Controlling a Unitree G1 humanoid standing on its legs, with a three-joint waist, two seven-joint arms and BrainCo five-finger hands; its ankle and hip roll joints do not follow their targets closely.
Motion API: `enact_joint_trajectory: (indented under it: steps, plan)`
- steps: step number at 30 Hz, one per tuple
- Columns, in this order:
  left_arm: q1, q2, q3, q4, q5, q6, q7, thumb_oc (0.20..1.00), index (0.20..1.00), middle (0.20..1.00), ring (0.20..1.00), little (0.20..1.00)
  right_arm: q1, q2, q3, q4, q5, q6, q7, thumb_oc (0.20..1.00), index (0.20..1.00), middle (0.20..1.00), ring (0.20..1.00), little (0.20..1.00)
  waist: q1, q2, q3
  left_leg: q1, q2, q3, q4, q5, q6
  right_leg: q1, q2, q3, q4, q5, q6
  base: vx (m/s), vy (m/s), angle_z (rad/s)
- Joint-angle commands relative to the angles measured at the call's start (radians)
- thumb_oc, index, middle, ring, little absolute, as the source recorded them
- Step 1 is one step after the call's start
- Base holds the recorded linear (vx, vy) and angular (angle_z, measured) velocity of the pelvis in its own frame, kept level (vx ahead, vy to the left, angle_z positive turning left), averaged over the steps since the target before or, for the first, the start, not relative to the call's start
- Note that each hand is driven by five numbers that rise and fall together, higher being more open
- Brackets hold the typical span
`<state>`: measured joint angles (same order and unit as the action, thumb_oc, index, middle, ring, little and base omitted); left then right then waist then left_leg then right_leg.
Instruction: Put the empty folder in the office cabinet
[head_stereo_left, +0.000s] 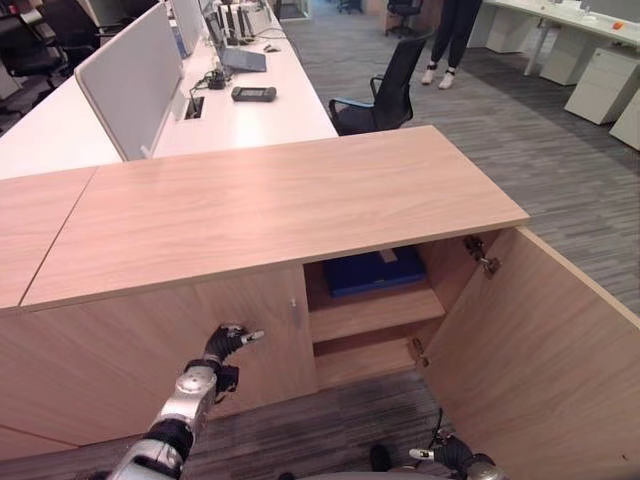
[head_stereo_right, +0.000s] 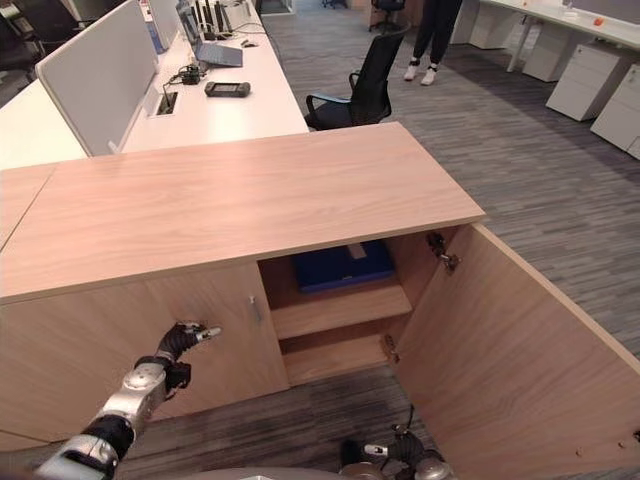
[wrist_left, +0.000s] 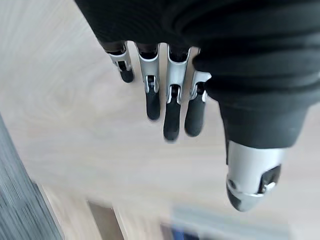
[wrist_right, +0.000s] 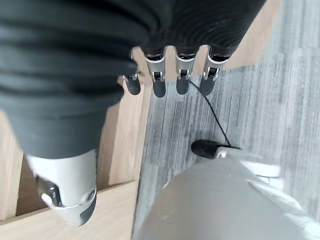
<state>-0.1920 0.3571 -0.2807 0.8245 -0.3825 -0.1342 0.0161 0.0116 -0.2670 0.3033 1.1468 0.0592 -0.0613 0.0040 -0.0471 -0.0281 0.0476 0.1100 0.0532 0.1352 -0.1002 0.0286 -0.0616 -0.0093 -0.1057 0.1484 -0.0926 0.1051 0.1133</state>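
A blue folder (head_stereo_left: 375, 272) lies flat on the upper shelf (head_stereo_left: 372, 310) inside the wooden office cabinet (head_stereo_left: 280, 200). The cabinet's right door (head_stereo_left: 545, 345) stands swung wide open, while its left door (head_stereo_left: 120, 350) is closed. My left hand (head_stereo_left: 227, 344) hovers in front of the closed left door, to the left of the opening, its fingers (wrist_left: 171, 112) straight and holding nothing. My right hand (head_stereo_left: 458, 456) hangs low above the carpet by the foot of the open door, its fingers (wrist_right: 159, 82) relaxed and empty.
A lower shelf (head_stereo_left: 362, 362) sits under the folder's shelf. Behind the cabinet runs a white desk (head_stereo_left: 250, 115) with a grey divider (head_stereo_left: 130, 85) and devices. A black office chair (head_stereo_left: 385, 95) and a standing person (head_stereo_left: 452, 40) are farther back. White drawer units (head_stereo_left: 602, 85) stand at far right.
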Motion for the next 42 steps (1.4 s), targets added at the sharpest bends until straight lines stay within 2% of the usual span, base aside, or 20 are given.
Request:
enact_joint_trajectory:
  steps: [1, 5, 6, 8, 9, 10, 13, 15, 16, 21, 28, 29, 30, 31, 32, 33, 34, 36, 38, 42]
  plan:
    - [-0.154, -0.024, -0.005, 0.023, 0.039, -0.088, -0.017, 1.000, 1.000, 1.000, 1.000, 1.000, -0.046, -0.013, -0.012, 0.051, 0.039, -0.011, -0.007, 1.000, 1.000, 1.000, 1.000, 1.000, -0.031, 0.012, -0.001, 0.011, -0.013, -0.011, 0.013, -0.074, 0.017, 0.017, -0.054, -0.014, 0.047, -0.049, 0.108, -0.04, 0.051, -0.08]
    - [-0.104, -0.052, -0.051, 0.008, 0.063, -0.079, -0.035, 1.000, 1.000, 1.000, 1.000, 1.000, -0.063, -0.020, -0.038, 0.060, 0.058, -0.010, -0.017, 1.000, 1.000, 1.000, 1.000, 1.000, -0.032, 0.015, 0.018, -0.001, -0.014, 0.005, 0.013, -0.071, 0.026, -0.026, -0.046, -0.010, 0.096, -0.047, 0.114, -0.09, 0.021, -0.19]
    - [-0.092, -0.055, -0.065, 0.014, 0.076, -0.075, -0.042, 1.000, 1.000, 1.000, 1.000, 1.000, -0.079, -0.024, -0.044, 0.061, 0.059, -0.009, -0.023, 1.000, 1.000, 1.000, 1.000, 1.000, -0.025, 0.025, 0.038, -0.006, -0.003, 0.024, 0.013, -0.067, 0.028, -0.059, -0.046, -0.051, 0.147, -0.053, 0.113, -0.17, -0.009, -0.22]
    - [-0.056, -0.058, -0.081, 0.011, 0.087, -0.063, -0.057, 1.000, 1.000, 1.000, 1.000, 1.000, -0.088, -0.025, -0.051, 0.059, 0.058, -0.009, -0.026, 1.000, 1.000, 1.000, 1.000, 1.000, -0.007, 0.041, 0.051, -0.016, 0.013, 0.058, 0.013, -0.054, 0.024, -0.061, -0.081, -0.236, 0.195, -0.084, 0.087, -0.20, -0.001, -0.71]
    - [-0.023, -0.056, -0.078, 0.006, 0.096, -0.049, -0.074, 1.000, 1.000, 1.000, 1.000, 1.000, -0.089, -0.022, -0.052, 0.060, 0.049, -0.007, -0.024, 1.000, 1.000, 1.000, 1.000, 1.000, 0.009, 0.046, 0.046, -0.018, 0.023, 0.118, 0.019, -0.042, 0.026, -0.047, -0.110, -0.386, 0.254, -0.109, 0.059, -0.12, 0.009, -1.18]
    - [-0.021, -0.056, -0.078, 0.004, 0.097, -0.049, -0.074, 1.000, 1.000, 1.000, 1.000, 1.000, -0.088, -0.022, -0.051, 0.060, 0.048, -0.007, -0.024, 1.000, 1.000, 1.000, 1.000, 1.000, 0.008, 0.045, 0.046, -0.018, 0.023, 0.118, 0.020, -0.043, 0.026, -0.048, -0.112, -0.386, 0.259, -0.113, 0.059, -0.11, -0.013, -1.20]
    - [0.061, -0.047, -0.050, -0.047, 0.078, -0.035, -0.100, 1.000, 1.000, 1.000, 1.000, 1.000, -0.091, -0.024, -0.055, 0.085, 0.032, -0.005, -0.023, 1.000, 1.000, 1.000, 1.000, 1.000, 0.042, 0.033, 0.024, -0.030, 0.037, 0.204, 0.033, -0.027, 0.022, 0.025, -0.112, -0.480, 0.242, -0.132, 0.058, -0.11, -0.126, -0.87]
    - [0.073, -0.050, -0.045, -0.053, 0.072, -0.036, -0.106, 1.000, 1.000, 1.000, 1.000, 1.000, -0.089, -0.022, -0.055, 0.091, 0.031, -0.003, -0.024, 1.000, 1.000, 1.000, 1.000, 1.000, 0.049, 0.028, 0.020, -0.032, 0.037, 0.214, 0.034, -0.024, 0.019, 0.047, -0.107, -0.472, 0.203, -0.129, 0.058, -0.02, -0.142, -0.78]
    - [0.089, -0.051, -0.042, -0.063, 0.074, -0.034, -0.112, 1.000, 1.000, 1.000, 1.000, 1.000, -0.083, -0.026, -0.060, 0.097, 0.033, 0.000, -0.023, 1.000, 1.000, 1.000, 1.000, 1.000, 0.047, 0.033, 0.013, -0.030, 0.043, 0.219, 0.035, -0.015, 0.011, 0.057, -0.093, -0.431, 0.169, -0.128, 0.050, -0.02, -0.169, -0.27]
    - [0.107, -0.058, -0.031, -0.068, 0.079, -0.039, -0.108, 1.000, 1.000, 1.000, 1.000, 1.000, -0.073, -0.043, -0.058, 0.098, 0.024, 0.001, -0.018, 1.000, 1.000, 1.000, 1.000, 1.000, 0.026, 0.055, 0.000, -0.021, 0.060, 0.234, 0.034, 0.002, -0.011, 0.082, -0.063, -0.386, 0.072, -0.103, 0.045, -0.01, -0.164, -0.44]
    - [0.112, -0.086, -0.003, -0.069, 0.055, -0.045, -0.090, 1.000, 1.000, 1.000, 1.000, 1.000, -0.087, -0.077, -0.079, 0.128, 0.040, 0.000, -0.022, 1.000, 1.000, 1.000, 1.000, 1.000, -0.002, 0.084, 0.028, -0.051, 0.137, 0.316, 0.168, 0.022, -0.074, 0.111, -0.044, -0.326, 0.005, -0.115, 0.037, -0.02, -0.096, -0.48]
    - [0.115, -0.089, -0.002, -0.070, 0.048, -0.047, -0.086, 1.000, 1.000, 1.000, 1.000, 1.000, -0.093, -0.085, -0.074, 0.132, 0.037, 0.001, -0.023, 1.000, 1.000, 1.000, 1.000, 1.000, -0.002, 0.086, 0.037, -0.049, 0.143, 0.303, 0.188, 0.024, -0.083, 0.117, -0.041, -0.313, 0.005, -0.123, 0.036, -0.03, -0.022, -0.38]
    - [0.111, -0.093, -0.008, -0.077, 0.037, -0.052, -0.078, 1.000, 1.000, 1.000, 1.000, 1.000, -0.118, -0.101, -0.063, 0.135, 0.042, 0.004, -0.027, 1.000, 1.000, 1.000, 1.000, 1.000, 0.016, 0.093, 0.052, -0.057, 0.131, 0.197, 0.209, 0.043, -0.099, 0.114, -0.029, -0.280, 0.005, -0.120, 0.032, -0.04, -0.002, -0.60]
    - [0.110, -0.093, -0.007, -0.077, 0.037, -0.052, -0.078, 1.000, 1.000, 1.000, 1.000, 1.000, -0.119, -0.101, -0.063, 0.136, 0.042, 0.004, -0.027, 1.000, 1.000, 1.000, 1.000, 1.000, 0.017, 0.093, 0.049, -0.061, 0.131, 0.198, 0.207, 0.047, -0.099, 0.109, -0.028, -0.279, 0.005, -0.117, 0.031, -0.05, -0.007, -1.05]
    - [0.113, -0.094, -0.014, -0.083, 0.029, -0.059, -0.072, 1.000, 1.000, 1.000, 1.000, 1.000, -0.129, -0.112, -0.066, 0.142, 0.052, 0.004, -0.030, 1.000, 1.000, 1.000, 1.000, 1.000, 0.029, 0.089, 0.050, -0.053, 0.087, 0.059, 0.194, -0.004, -0.086, 0.105, -0.033, -0.253, 0.005, -0.109, 0.030, -0.01, -0.003, -1.39]
    - [0.112, -0.093, -0.017, -0.083, 0.027, -0.061, -0.071, 1.000, 1.000, 1.000, 1.000, 1.000, -0.134, -0.117, -0.073, 0.144, 0.060, 0.004, -0.031, 1.000, 1.000, 1.000, 1.000, 1.000, 0.030, 0.086, 0.042, -0.051, 0.069, 0.012, 0.199, -0.021, -0.081, 0.093, -0.035, -0.241, 0.005, -0.100, 0.027, 0.01, 0.009, -1.11]
    - [0.110, -0.093, -0.019, -0.081, 0.025, -0.061, -0.073, 1.000, 1.000, 1.000, 1.000, 1.000, -0.137, -0.121, -0.081, 0.148, 0.068, 0.004, -0.031, 1.000, 1.000, 1.000, 1.000, 1.000, 0.021, 0.085, 0.034, -0.037, 0.061, 0.003, 0.193, -0.059, -0.074, 0.091, -0.039, -0.240, 0.007, -0.104, 0.028, 0.01, 0.013, -0.70]
    - [0.110, -0.093, -0.019, -0.080, 0.025, -0.061, -0.073, 1.000, 1.000, 1.000, 1.000, 1.000, -0.137, -0.122, -0.080, 0.148, 0.068, 0.004, -0.031, 1.000, 1.000, 1.000, 1.000, 1.000, 0.021, 0.086, 0.035, -0.035, 0.062, 0.003, 0.194, -0.060, -0.074, 0.093, -0.039, -0.241, 0.007, -0.105, 0.028, 0.02, 0.031, -0.24]
    - [0.116, -0.092, -0.015, -0.077, 0.038, -0.057, -0.072, 1.000, 1.000, 1.000, 1.000, 1.000, -0.121, -0.119, -0.101, 0.141, 0.081, 0.001, -0.026, 1.000, 1.000, 1.000, 1.000, 1.000, 0.006, 0.092, 0.013, 0.006, 0.035, -0.007, 0.141, -0.096, -0.044, 0.091, -0.039, -0.220, 0.027, -0.095, 0.031, 0.07, 0.117, -0.03]
    - [0.121, -0.082, -0.012, -0.078, 0.043, -0.057, -0.076, 1.000, 1.000, 1.000, 1.000, 1.000, -0.105, -0.105, -0.125, 0.125, 0.107, -0.002, -0.022, 1.000, 1.000, 1.000, 1.000, 1.000, -0.004, 0.083, 0.009, 0.027, 0.019, -0.003, 0.099, -0.092, -0.028, 0.073, -0.046, -0.215, 0.061, -0.088, 0.038, 0.00, 0.085, -0.08]
